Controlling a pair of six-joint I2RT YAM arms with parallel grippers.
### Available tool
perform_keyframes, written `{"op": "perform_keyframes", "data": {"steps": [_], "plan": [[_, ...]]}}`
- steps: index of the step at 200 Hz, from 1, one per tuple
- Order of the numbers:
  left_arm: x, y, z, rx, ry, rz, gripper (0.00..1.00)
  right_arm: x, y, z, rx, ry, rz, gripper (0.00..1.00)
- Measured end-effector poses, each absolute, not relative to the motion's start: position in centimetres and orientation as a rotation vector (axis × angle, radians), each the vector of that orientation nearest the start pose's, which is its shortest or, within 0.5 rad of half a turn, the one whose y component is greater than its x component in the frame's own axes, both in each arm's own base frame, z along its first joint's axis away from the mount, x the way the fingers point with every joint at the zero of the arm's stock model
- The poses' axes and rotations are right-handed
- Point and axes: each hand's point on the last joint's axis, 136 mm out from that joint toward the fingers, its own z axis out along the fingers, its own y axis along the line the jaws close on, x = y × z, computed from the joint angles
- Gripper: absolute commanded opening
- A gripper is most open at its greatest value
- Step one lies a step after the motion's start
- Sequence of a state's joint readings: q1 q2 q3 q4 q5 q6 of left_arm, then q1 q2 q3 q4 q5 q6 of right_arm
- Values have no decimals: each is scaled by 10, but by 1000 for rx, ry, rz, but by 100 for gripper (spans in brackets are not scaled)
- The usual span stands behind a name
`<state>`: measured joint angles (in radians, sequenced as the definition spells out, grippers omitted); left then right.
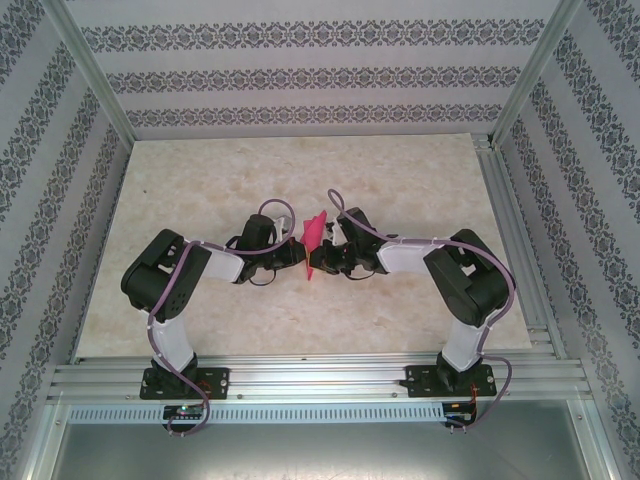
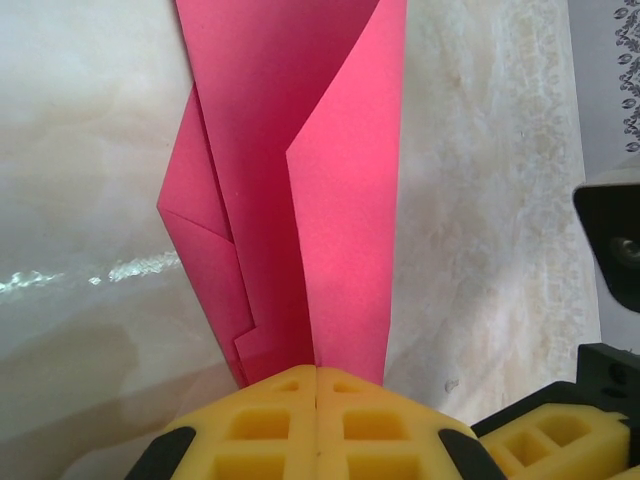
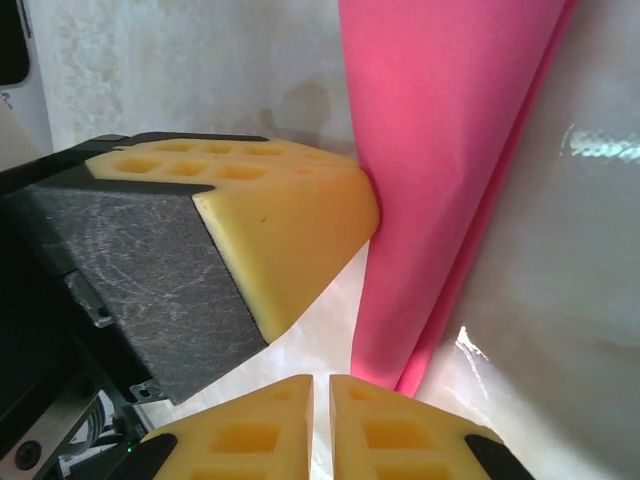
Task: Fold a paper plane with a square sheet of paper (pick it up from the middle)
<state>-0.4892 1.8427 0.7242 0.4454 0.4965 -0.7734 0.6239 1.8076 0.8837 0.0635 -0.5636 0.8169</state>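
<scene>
The pink sheet of paper [image 1: 314,240] is folded into a narrow, layered paper plane shape and stands on edge between the two grippers at mid-table. My left gripper [image 2: 317,372] is shut on its near end, and the folded layers [image 2: 300,200] fan away from the pads. In the right wrist view the paper [image 3: 440,180] runs up the right side, with one left finger [image 3: 290,230] pressed against it. My right gripper [image 3: 321,385] is shut to a thin slit with nothing in it, and the paper's tip lies just beside its right pad.
The marbled tabletop [image 1: 200,180] has free room all around the grippers. Aluminium rails [image 1: 300,380] run along the near edge and the right side. Patterned walls enclose the table. Part of the right arm [image 2: 610,240] sits close at the right in the left wrist view.
</scene>
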Motion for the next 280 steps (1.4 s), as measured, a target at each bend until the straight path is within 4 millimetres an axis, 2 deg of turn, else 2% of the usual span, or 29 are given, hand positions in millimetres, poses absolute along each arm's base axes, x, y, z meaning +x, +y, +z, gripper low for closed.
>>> {"op": "perform_keyframes", "data": {"steps": [57,162,192,222,280], "plan": [[337,-279,34,-34,2442,-1211,0,288,317,40,-13,2723,1200,14],[337,-275,29,-68,2442,-1190,0,291,317,40,-2,2714,1196,12],[335,-274,29,-80,2442,-1180,0,292,304,41,35,2707,1177,12],[334,-272,28,-104,2432,-1180,0,302,291,47,73,2687,1150,13],[333,-269,35,-131,2400,-1154,0,305,293,53,42,2688,1141,13]]}}
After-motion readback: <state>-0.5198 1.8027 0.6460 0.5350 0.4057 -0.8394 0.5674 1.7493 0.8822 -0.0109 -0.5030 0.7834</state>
